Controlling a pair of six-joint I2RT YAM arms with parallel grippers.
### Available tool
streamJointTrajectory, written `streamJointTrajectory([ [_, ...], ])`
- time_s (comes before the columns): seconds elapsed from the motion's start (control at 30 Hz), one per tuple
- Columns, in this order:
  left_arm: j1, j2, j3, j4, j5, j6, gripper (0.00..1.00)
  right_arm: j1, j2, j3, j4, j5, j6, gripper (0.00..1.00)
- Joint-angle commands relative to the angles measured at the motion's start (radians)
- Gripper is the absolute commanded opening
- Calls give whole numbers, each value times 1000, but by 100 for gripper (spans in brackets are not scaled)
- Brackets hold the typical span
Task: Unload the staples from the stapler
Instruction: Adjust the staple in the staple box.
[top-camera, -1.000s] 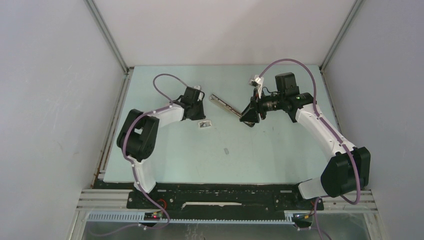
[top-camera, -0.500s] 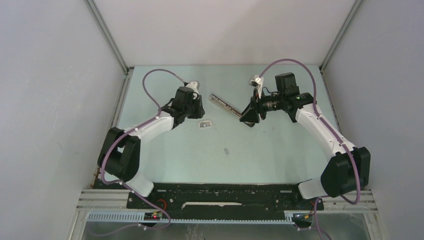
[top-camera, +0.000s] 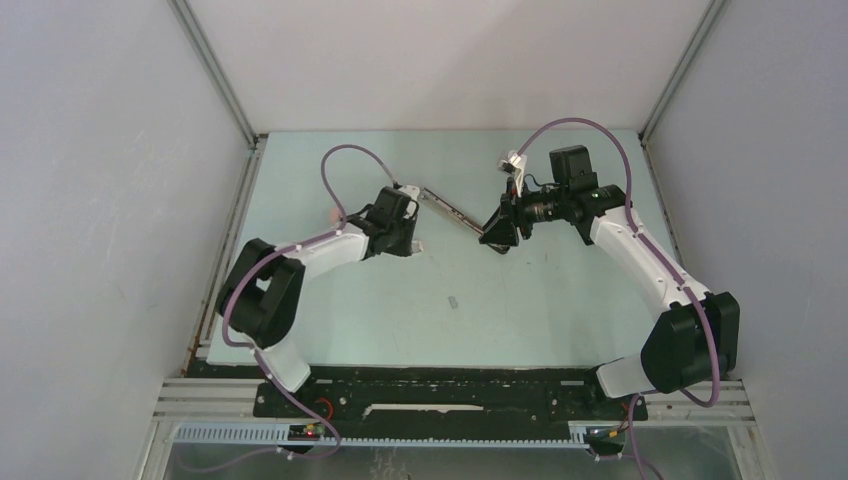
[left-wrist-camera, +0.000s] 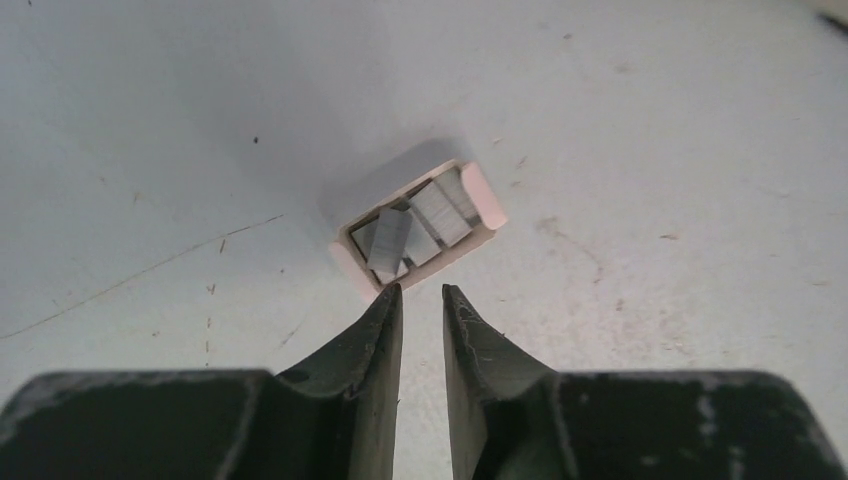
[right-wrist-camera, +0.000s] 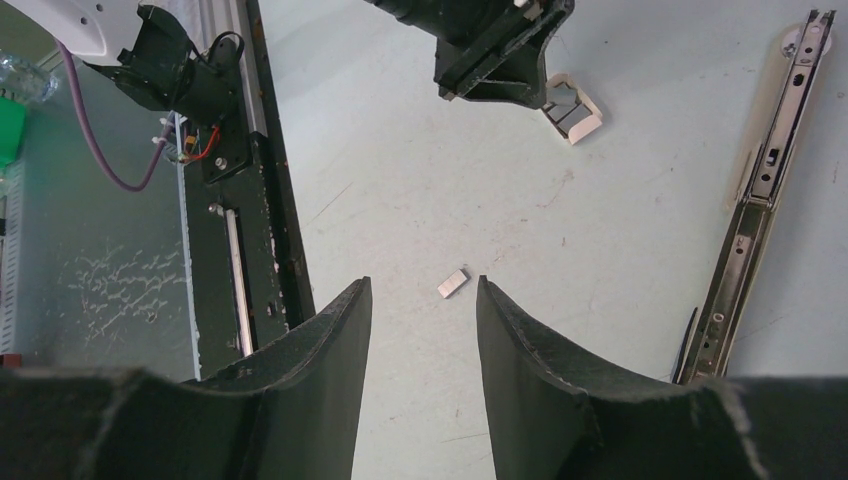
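The stapler (top-camera: 452, 210) is a long slim silver bar lying diagonally on the pale green table; it also shows in the right wrist view (right-wrist-camera: 762, 190). My right gripper (top-camera: 497, 237) (right-wrist-camera: 423, 281) is open and empty, high above the stapler's near end. One loose staple strip (top-camera: 453, 301) (right-wrist-camera: 453, 283) lies on the table. More staples (left-wrist-camera: 415, 225) lie in a small pink-white box (left-wrist-camera: 482, 196) (right-wrist-camera: 572, 108). My left gripper (top-camera: 403, 243) (left-wrist-camera: 422, 290) hovers at the box's near edge, its jaws a narrow gap apart with nothing between them.
White walls enclose the table on three sides. A black rail with wiring (right-wrist-camera: 230, 200) runs along the near edge by the arm bases. My left arm's elbow (top-camera: 262, 290) stands at the table's left.
My left gripper shifted a little over the small box of staples. The right arm and the stapler have not moved.
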Motion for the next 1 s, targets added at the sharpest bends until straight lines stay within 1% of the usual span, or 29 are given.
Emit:
streamJointTrajectory([
  [0.0,-10,30,96,-44,-72,58,26,-6,5,0,3,-18,4,51],
  [0.33,-13,75,133,-48,-58,66,25,-7,10,0,2,-19,3,51],
  [0.57,-13,110,166,-54,-58,68,20,-6,10,0,3,-19,3,51],
  [0.97,-13,140,186,-71,-73,77,18,-7,12,-1,1,-20,4,52],
])
